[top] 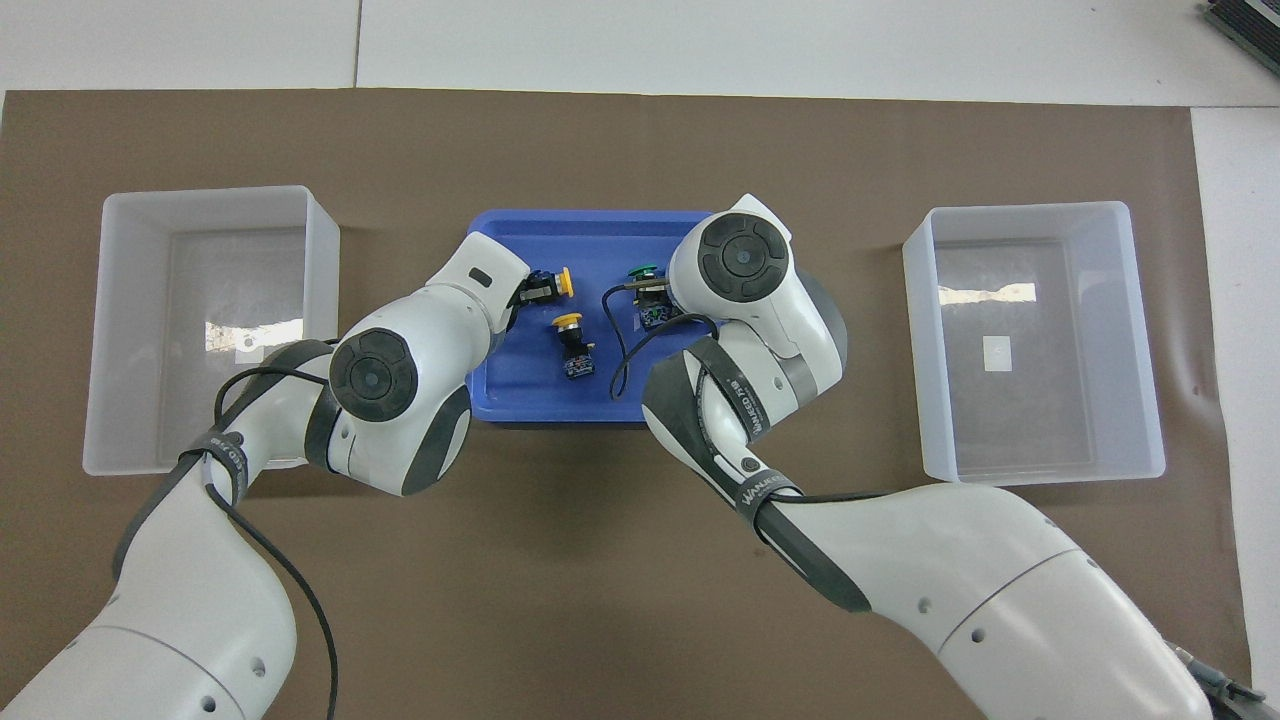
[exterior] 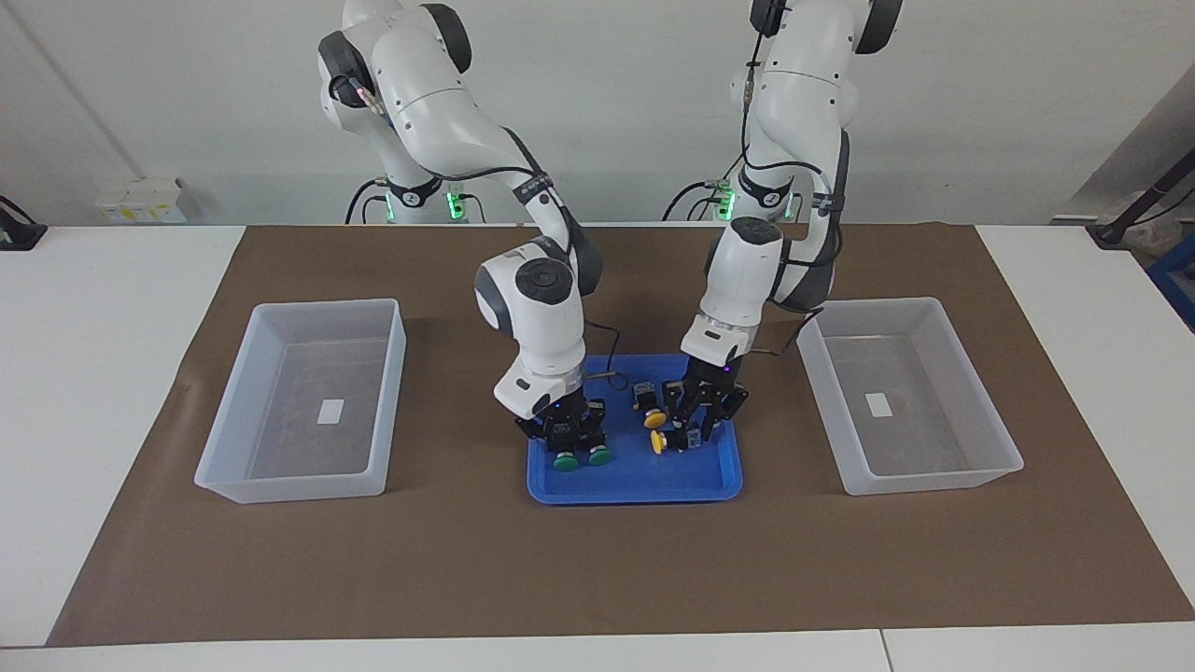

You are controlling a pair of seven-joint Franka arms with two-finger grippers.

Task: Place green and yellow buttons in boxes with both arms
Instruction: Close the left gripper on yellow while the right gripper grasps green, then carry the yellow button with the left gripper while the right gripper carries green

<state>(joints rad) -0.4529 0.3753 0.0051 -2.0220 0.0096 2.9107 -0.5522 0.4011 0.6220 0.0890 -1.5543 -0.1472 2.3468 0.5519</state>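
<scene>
The left gripper (exterior: 698, 420) is clamping the black body of a yellow button (exterior: 658, 441), its cap pointing toward three o'clock in the overhead view and hanging low over the blue tray (exterior: 635, 490). The second yellow button (exterior: 653, 420) is lying just beside it at six o'clock, nearer to the robots, with a thin gap showing between the two caps. The right gripper (exterior: 571, 437) is pinching shut on a green button (exterior: 564, 462) at the tray's right-arm end, its cap facing away from the robots. The second green button (exterior: 598, 456) is sitting just beside it, too close to tell whether they are touching. All four are crowding the tray's middle band, while bare blue floor is lying open toward twelve o'clock, up to the raised rim. Both wrists are leaning in over the tray's short edges. The boxes are standing well apart from the tray on the brown mat (exterior: 597, 579), one box (top: 220, 190) at nine o'clock toward the left arm's end and the other box (top: 1030, 207) at three o'clock, each with a strip of bare mat running between its wall and the tray.
</scene>
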